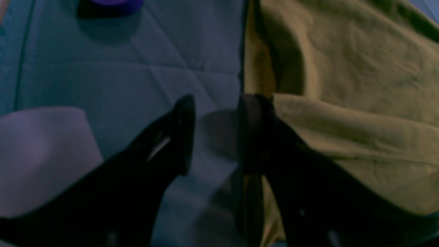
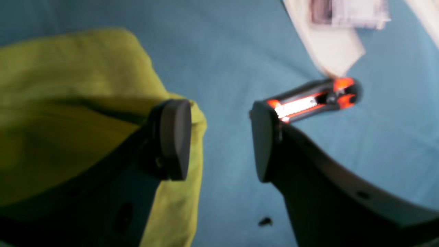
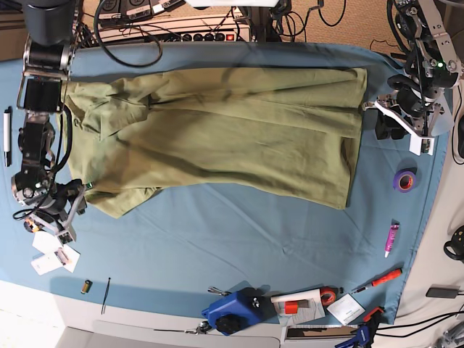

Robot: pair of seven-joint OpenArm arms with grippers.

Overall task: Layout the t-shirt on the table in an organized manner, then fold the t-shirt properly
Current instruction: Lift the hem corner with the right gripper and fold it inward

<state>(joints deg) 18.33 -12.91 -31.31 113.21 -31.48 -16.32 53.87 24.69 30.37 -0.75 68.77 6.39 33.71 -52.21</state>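
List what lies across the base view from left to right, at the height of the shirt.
black marker → right gripper → t-shirt → left gripper → purple tape roll

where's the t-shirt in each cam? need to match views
Left wrist: t-shirt fills the right half, beside the left gripper.
Right wrist: t-shirt fills the left side, behind the right gripper.
Base: t-shirt spread across the upper middle.
Shared landmark: the light-blue table cloth under the shirt's edge.
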